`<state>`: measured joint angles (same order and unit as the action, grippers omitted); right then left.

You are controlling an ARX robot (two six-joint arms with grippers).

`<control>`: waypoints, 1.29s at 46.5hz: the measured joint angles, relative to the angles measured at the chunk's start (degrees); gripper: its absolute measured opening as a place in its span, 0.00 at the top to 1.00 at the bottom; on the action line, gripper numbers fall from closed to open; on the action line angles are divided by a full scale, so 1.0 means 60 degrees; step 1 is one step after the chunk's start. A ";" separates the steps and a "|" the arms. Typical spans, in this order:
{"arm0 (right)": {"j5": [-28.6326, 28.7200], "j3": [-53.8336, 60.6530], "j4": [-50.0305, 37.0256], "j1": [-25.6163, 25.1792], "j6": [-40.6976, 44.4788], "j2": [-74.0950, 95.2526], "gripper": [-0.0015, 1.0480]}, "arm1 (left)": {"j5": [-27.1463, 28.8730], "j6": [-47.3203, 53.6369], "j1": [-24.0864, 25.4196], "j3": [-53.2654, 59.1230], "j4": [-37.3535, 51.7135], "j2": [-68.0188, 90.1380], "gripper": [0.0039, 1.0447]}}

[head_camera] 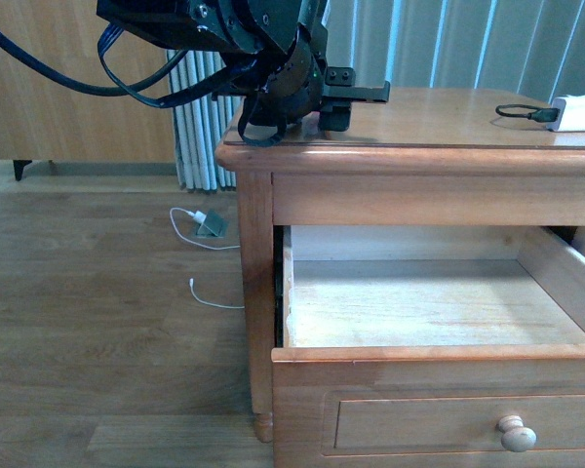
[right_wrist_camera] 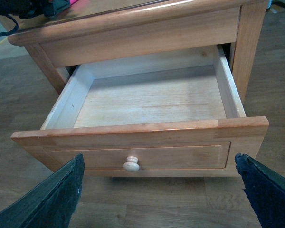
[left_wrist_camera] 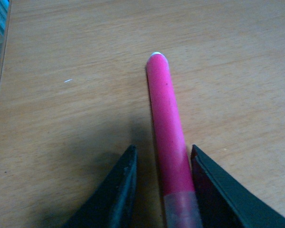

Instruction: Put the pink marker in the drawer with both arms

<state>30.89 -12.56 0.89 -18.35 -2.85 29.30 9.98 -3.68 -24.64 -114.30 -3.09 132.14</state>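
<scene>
Bright pink cylindrical marker (left_wrist_camera: 167,128) lies on the honey-coloured wooden nightstand top (left_wrist_camera: 61,118), between the black left gripper's (left_wrist_camera: 162,151) 2 spread fingers, unpinched. Closing off-centre could roll it away. Black right gripper (right_wrist_camera: 159,160) gapes before the open wooden drawer (right_wrist_camera: 133,127).

No readable text, label or number appears anywhere (all three views checked).
</scene>
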 joint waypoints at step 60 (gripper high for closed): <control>0.0000 0.0000 0.0000 0.0000 0.0000 0.0000 0.08 | -0.4998 0.1643 0.0481 0.6925 0.2703 -0.4790 0.86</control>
<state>30.89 -12.56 0.89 -18.35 -2.85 29.30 -20.01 6.17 -21.76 -72.75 13.13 103.39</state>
